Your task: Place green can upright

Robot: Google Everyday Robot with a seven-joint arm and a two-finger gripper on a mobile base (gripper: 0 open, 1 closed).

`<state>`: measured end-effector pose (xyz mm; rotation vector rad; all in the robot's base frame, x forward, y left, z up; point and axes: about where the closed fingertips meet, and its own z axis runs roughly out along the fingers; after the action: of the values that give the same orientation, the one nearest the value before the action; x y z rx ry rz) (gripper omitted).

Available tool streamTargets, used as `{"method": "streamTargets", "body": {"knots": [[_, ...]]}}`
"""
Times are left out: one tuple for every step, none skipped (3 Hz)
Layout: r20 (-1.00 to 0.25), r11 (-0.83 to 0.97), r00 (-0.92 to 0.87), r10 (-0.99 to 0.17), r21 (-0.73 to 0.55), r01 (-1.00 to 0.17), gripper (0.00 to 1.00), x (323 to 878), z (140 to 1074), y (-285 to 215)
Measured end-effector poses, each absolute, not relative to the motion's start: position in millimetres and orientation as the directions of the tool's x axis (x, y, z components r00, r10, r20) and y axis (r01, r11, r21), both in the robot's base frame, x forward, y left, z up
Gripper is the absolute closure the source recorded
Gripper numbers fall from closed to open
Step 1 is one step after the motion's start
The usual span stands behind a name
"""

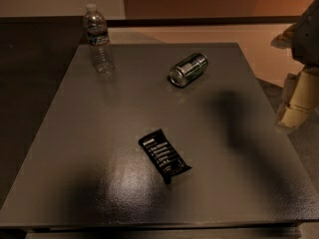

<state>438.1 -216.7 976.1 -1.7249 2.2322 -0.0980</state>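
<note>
Sideways, dark green can, silver end, end effector far right.

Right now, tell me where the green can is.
The green can lies on its side toward the far edge of the table, right of the water bottle; the end effector is at the view's right edge.

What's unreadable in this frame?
- Gripper: far right of the camera view, beside the table, cut off by the frame edge.
- Green can: lying on its side; far end faces away, markings too small to read.
- Wrapper: print too small to read.
- Water bottle: label blurred.
</note>
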Motion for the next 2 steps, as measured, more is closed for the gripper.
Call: {"method": "streamTargets", "body": {"knots": [[-0.207, 0.269, -0.221, -0.953, -0.246, -0.931, 0.0, 438, 976, -217], [-0.192, 0.198, -0.15, -0.97, -0.263, -0.944, 0.0, 460, 967, -207]]}}
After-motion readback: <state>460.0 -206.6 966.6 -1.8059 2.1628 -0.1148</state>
